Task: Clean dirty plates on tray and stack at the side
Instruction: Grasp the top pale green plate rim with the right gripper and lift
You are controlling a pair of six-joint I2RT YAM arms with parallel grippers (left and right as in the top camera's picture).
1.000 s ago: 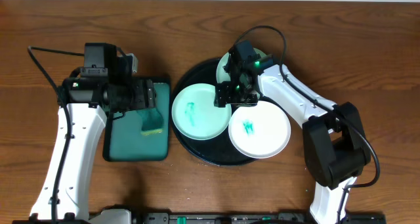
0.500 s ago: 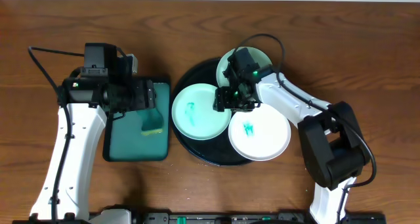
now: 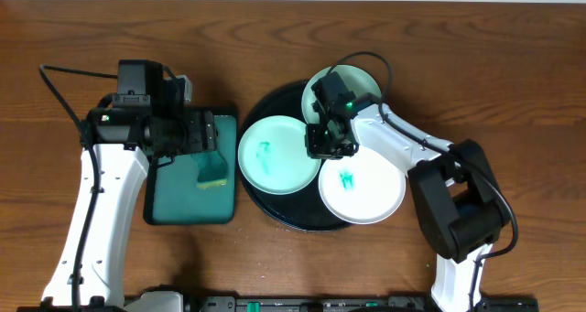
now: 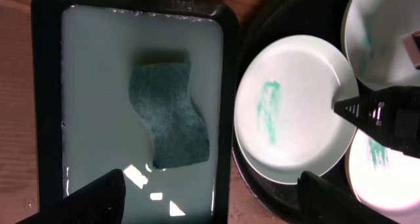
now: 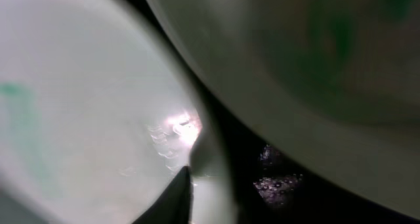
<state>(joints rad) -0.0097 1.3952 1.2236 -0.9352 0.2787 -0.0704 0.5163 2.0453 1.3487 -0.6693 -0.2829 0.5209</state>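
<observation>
**Figure: start of plate 1, seen from above and from both wrists.**

The wooden surface [image 3: 513,56] carries 2 stations. On my right is the round black tray [image 3: 265,102], which holds all 3 dirty plates so that spills stay inside its rim. On my left is the teal rectangular tray [image 3: 174,202], which looks filled with shallow liquid to keep the green sponge [image 3: 213,172] wet and close to the washing arm.

The plates overlap:
- The near mint plate [image 3: 275,156], streaked teal, lies left of centre.
- The white plate [image 3: 366,188], also smeared, overhangs the tray's front-right rim.
- The far mint plate [image 3: 362,79] sits at the back, half hidden by my right arm [image 3: 403,143].

None is cleaned or stacked yet. I judge the near mint plate is first because its right edge is free for a pinch.

**Pose**
- The right arm reaches in from the right, elbow bent and wrist turned down. The right claw [image 3: 322,140] is at that plate's right rim. In the right wrist view, 1 fingertip [image 5: 176,199] lies against the rim. I cannot tell whether the jaws have closed on it.
- The left arm [image 3: 101,184] extends forward and hovers over the teal tray. The left claw [image 4: 218,196] is spread wide and holds nothing, with the sponge just ahead of it.
</observation>
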